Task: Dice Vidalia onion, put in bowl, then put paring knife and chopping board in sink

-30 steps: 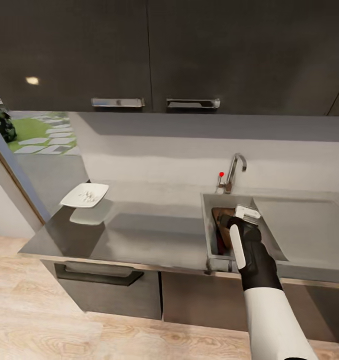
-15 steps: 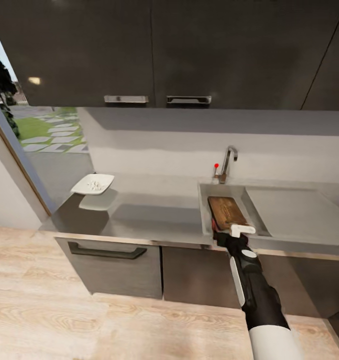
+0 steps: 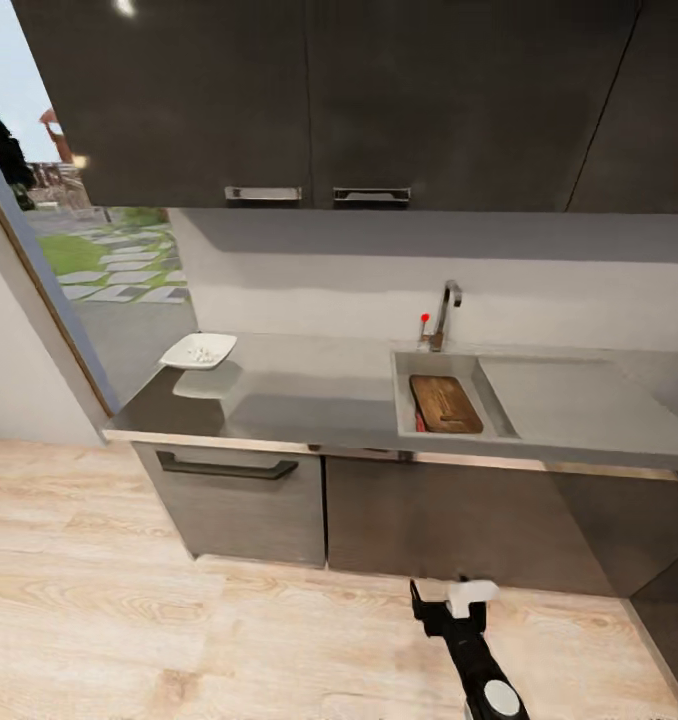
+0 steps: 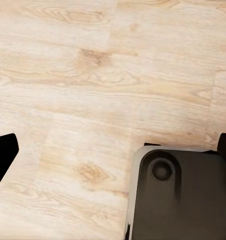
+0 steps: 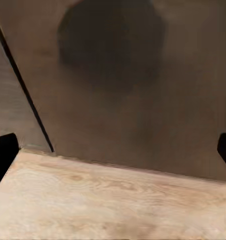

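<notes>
Right gripper (image 3: 447,606): low over the pale plank floor (image 3: 129,620), fingers spread, nothing between them.
Left gripper (image 4: 113,150): finger tips cut off at frame edges, spread.
Rectangular grey steel sink (image 3: 403,400): at the smooth grey countertop's (image 3: 309,400) front edge; holds one brown wooden chopping board (image 3: 445,404).
Red-handled paring knife (image 3: 417,418): sliver beside board, mostly hidden.
Shallow white bowl (image 3: 198,350): far left corner; white diced onion (image 3: 203,353) inside.

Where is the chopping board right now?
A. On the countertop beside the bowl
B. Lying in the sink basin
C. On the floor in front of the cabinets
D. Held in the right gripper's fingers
B. In the head view the chopping board lies flat inside the sink basin, below the tap, while the bowl sits far off at the countertop's other end and the right gripper is down over the floor.
</notes>
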Motion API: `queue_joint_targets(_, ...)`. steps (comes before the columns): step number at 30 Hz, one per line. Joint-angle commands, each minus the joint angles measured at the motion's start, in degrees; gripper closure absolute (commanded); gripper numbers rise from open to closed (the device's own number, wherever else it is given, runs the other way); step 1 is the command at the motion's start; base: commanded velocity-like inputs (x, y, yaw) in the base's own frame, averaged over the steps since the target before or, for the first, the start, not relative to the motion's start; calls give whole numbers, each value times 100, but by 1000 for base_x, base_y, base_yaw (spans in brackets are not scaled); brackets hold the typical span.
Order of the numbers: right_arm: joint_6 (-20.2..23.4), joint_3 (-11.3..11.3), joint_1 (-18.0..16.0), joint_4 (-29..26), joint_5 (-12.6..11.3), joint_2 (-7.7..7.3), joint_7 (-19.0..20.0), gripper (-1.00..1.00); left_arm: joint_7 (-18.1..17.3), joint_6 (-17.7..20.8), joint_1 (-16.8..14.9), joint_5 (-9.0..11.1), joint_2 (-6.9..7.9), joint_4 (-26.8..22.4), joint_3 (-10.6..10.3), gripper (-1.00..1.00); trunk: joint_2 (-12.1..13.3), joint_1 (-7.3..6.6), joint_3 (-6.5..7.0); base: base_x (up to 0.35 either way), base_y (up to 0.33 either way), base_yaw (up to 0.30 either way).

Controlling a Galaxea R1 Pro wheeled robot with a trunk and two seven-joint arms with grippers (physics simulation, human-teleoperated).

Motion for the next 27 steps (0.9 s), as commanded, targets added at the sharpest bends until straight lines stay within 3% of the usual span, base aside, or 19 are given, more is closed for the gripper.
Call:
queue_joint_targets(1,-472,-41,28,715,51,10,43,-100,47,-8,0,28,8,-12,-50,-100,-9,3,-9,-77,0,0)
queue_joint_targets(2,-680,-44,37,1044,55,10,42,-100,47,-9,0,28,8,-12,-50,-100,-9,3,-9,-62,0,0)
queue_joint_targets(3,-1248,-46,56,2044,60,10,22,-100,47,-11,0,27,8,-14,-50,-100,-9,3,-9,-32,0,0)
queue_joint_targets(5,-1695,-50,66,2913,60,10,-23,-100,47,-11,0,27,8,-17,-50,-100,-9,3,-9,-21,0,0)
queue_joint_targets(7,-1992,-56,71,3590,55,-146,-70,-100,47,-12,0,27,8,-20,-50,-100,-9,3,-9,-9,0,0)
queue_joint_targets(8,-2142,-61,74,4101,45,-337,-100,-100,47,-12,0,27,8,-24,-50,-100,-9,3,-9,-4,0,0)
queue_joint_targets(9,-2174,-63,74,4246,41,-402,-107,-100,47,-12,0,27,8,-25,-50,-100,-9,3,-9,-3,0,0)
queue_joint_targets(10,-2235,-69,75,4671,24,-599,-122,-100,47,-12,0,27,8,-27,-50,-100,-9,3,-9,-2,0,0)
queue_joint_targets(12,-2263,-80,76,5181,-30,-851,-126,-100,47,-12,0,27,8,-32,-50,-100,-9,3,-9,-1,0,0)
queue_joint_targets(13,-2225,-80,76,5385,-102,-991,-127,-100,47,-12,0,27,8,-34,-50,-100,-9,3,-9,0,0,0)
queue_joint_targets(15,-1964,-80,76,5528,-192,-1100,-124,-100,47,-12,0,27,8,-36,-50,-100,-9,3,-9,0,0,0)
queue_joint_targets(18,-1461,-88,76,5577,-276,-1113,-128,-100,47,-12,0,27,16,-35,-50,-100,-9,3,-9,0,0,0)
queue_joint_targets(21,-1403,-92,76,5581,-398,-1121,-135,-100,47,-6,0,27,17,-25,-50,-100,-9,3,-9,0,0,0)
queue_joint_targets(22,-1091,-90,76,5582,-820,-1159,-142,-100,66,-4,0,27,17,-32,-50,-100,-9,3,-9,0,0,0)
queue_joint_targets(24,-226,-85,76,5582,-940,-1233,-135,-100,78,-2,0,27,23,-32,-50,-100,-9,3,-9,0,0,0)
queue_joint_targets(27,300,-84,76,5582,-970,-1301,-136,-100,81,7,0,33,25,-4,-50,-100,-9,3,-9,0,0,0)
